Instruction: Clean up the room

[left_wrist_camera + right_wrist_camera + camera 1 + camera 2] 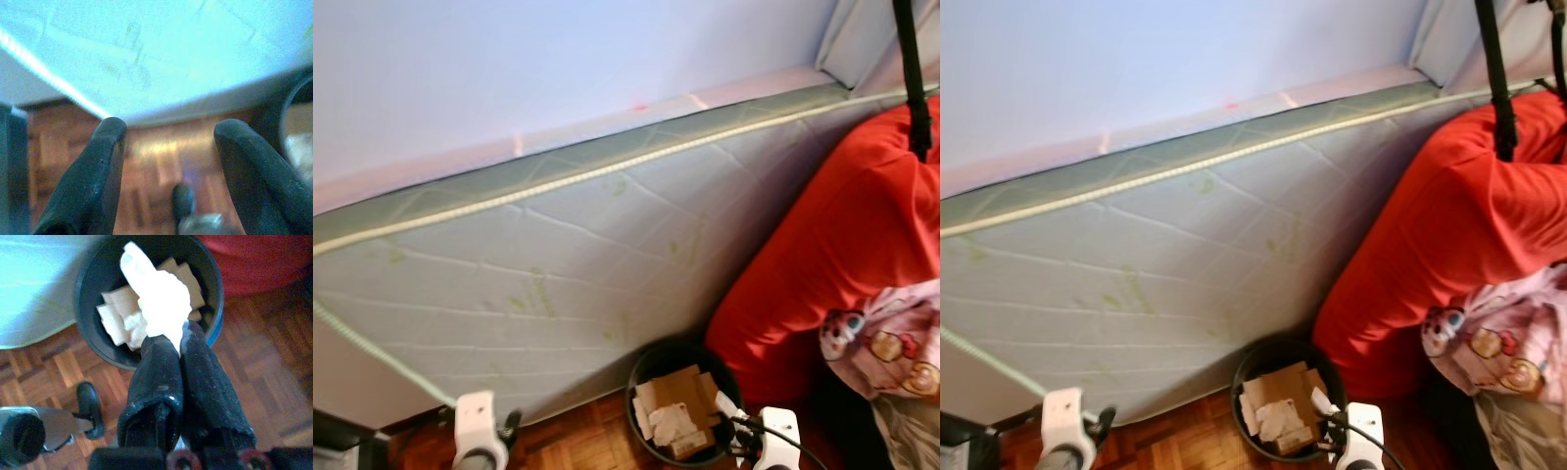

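Right gripper [172,340] low in front, fingers clamped on a white crumpled tissue [156,296] above the black bin [646,367] of cardboard on parquet floor [254,362], between leaning mattress [558,255] and red beanbag [842,235], left gripper [166,139] spread open, empty.

Bright daylight, washed-out wall [558,69], wrist views soft, perhaps motion-blurred

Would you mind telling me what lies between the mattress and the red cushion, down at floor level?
A dark round bin holding cardboard scraps stands there on the parquet floor, in the left eye view. The right gripper holds a white tissue over it.
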Controlling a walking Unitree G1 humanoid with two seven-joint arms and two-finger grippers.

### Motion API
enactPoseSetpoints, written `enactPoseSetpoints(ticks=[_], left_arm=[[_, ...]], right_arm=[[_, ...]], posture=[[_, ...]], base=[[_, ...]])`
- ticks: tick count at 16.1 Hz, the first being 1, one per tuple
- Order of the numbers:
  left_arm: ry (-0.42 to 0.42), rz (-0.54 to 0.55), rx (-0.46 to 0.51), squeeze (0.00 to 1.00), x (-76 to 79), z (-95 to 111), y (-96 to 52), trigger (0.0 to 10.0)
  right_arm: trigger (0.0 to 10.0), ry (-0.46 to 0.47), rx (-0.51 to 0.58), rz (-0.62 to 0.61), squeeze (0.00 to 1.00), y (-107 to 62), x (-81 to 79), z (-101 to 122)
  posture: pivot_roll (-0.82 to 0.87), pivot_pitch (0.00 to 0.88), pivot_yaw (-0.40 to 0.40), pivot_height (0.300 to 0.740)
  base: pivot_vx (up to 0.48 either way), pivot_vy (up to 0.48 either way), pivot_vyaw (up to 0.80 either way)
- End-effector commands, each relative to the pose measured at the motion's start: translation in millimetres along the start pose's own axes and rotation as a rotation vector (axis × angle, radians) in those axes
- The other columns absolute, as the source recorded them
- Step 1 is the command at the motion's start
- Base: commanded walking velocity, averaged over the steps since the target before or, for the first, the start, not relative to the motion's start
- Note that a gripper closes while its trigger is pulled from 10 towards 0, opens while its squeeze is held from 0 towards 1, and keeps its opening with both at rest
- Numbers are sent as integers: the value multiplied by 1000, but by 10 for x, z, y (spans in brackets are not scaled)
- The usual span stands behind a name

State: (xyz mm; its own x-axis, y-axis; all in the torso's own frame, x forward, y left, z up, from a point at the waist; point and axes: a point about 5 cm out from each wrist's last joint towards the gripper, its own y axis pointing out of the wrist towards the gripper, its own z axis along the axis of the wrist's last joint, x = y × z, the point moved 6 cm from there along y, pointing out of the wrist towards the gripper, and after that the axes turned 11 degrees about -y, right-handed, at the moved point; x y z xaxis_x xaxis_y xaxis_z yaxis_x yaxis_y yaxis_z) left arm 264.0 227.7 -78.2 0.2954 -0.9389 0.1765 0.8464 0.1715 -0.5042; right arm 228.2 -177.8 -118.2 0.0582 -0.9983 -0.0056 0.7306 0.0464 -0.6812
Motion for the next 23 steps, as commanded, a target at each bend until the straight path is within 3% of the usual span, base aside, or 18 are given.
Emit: enactPoseSetpoints(ticks=[1, 3, 4, 5, 8, 10, 15, 17, 23], left_arm=[[-21, -18, 80, 0, 66, 132, 0, 10000], [11, -94, 146, 0, 206, 284, 7, 10000], [21, -118, 141, 0, 236, 278, 4, 10000], [46, -162, 151, 0, 268, 290, -17, 10000], [43, -165, 228, 0, 237, 446, -42, 10000], [62, -220, 273, 0, 356, 544, -78, 10000], [23, -164, 400, 0, 319, 840, -107, 10000], [60, -198, 390, 0, 379, 816, -131, 10000], [48, -182, 380, 0, 342, 835, -137, 10000]], right_arm=[[10000, 19, 24, 9, 0, -19, -24, -6], [10000, 31, 62, 11, 0, -36, -27, 20], [10000, 25, 130, 16, 0, 36, -42, 286], [10000, 10, 288, 20, 0, 126, -73, 874], [10000, 4, 352, 10, 0, 100, -39, 1004], [10000, -20, 414, 28, 0, 74, -63, 1140], [10000, -32, 440, 13, 0, 47, -20, 1189], [10000, -40, 433, 6, 0, 37, -29, 1140], [10000, -55, 400, 19, 0, 46, -96, 1046]], posture=[[12, 136, -1, 740], [5, 127, -4, 740], [3, 125, -4, 740], [-1, 120, -3, 740], [6, 116, -8, 740], [5, 134, -12, 740], [21, 200, -25, 740], [18, 212, -16, 740], [19, 228, -10, 700]], base=[[0, 0, 0], [0, 0, 0], [0, 0, 0], [0, 0, 0], [0, 0, 0], [0, 0, 0], [0, 0, 0], [0, 0, 0], [0, 0, 0]])
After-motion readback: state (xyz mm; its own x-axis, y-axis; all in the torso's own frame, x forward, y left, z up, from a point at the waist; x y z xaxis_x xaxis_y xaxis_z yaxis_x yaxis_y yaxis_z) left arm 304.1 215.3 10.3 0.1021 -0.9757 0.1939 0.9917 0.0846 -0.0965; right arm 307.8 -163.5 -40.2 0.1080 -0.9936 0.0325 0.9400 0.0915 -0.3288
